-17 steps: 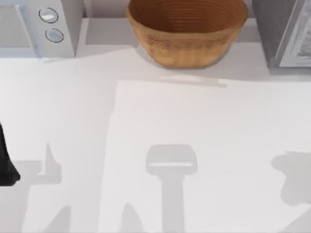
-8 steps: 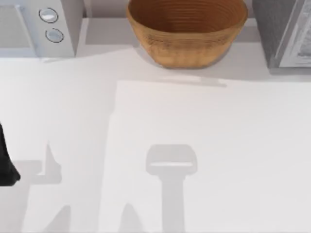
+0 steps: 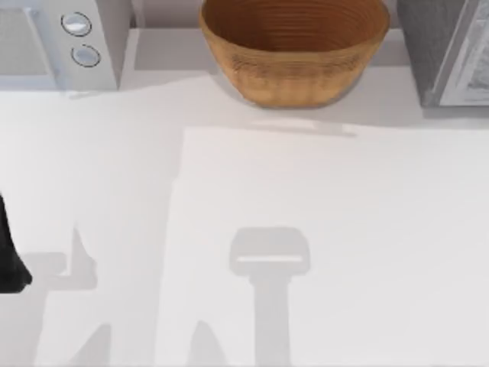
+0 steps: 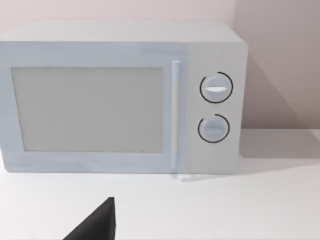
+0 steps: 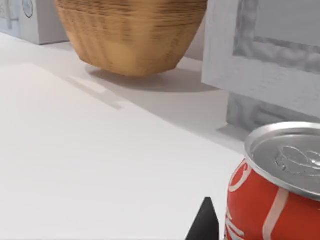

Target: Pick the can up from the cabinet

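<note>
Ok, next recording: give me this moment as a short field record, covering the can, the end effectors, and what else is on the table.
can: upright, grey top, red-and-white side, close in the right wrist view
right end effector: dark fingertip beside the can; contact cannot be told
left end effector: black part at the table's left edge; facing the microwave
bowl: brown ribbed wood, at the table's back middle
cabinet: grey, back right, behind the can in the right wrist view
table: white
</note>
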Available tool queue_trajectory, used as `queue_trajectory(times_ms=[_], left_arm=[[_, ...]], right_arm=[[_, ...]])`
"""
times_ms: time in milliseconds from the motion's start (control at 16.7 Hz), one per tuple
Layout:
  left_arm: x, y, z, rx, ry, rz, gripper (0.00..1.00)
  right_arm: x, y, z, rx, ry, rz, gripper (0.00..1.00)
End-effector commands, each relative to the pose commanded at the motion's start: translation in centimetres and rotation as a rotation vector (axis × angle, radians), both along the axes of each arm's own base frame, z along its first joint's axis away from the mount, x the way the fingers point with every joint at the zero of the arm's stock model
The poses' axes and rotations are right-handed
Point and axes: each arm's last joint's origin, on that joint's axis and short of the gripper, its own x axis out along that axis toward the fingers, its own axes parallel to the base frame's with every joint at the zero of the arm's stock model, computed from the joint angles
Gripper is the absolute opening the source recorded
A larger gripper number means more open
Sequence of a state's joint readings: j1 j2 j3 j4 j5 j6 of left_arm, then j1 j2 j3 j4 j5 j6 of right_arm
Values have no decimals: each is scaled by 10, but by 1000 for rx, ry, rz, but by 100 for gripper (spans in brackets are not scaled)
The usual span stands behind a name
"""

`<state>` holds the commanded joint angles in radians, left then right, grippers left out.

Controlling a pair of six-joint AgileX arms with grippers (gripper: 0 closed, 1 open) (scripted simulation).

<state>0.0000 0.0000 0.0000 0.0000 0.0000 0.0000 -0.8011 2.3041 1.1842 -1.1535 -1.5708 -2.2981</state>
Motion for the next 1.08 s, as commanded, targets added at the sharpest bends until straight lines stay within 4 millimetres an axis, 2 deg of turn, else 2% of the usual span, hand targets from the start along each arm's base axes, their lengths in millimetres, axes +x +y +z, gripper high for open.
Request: queue_trajectory(times_ms=[300,660,1080], left_arm=[[0,0,0,0,0,0,100],[0,0,0,0,0,0,100],[0,0,0,0,0,0,100]], right_arm=[[2,6,-8,32,6,-13,0],[13,13,-5,13,1,-12,0],[16,16,-5,18,17,-4,0]])
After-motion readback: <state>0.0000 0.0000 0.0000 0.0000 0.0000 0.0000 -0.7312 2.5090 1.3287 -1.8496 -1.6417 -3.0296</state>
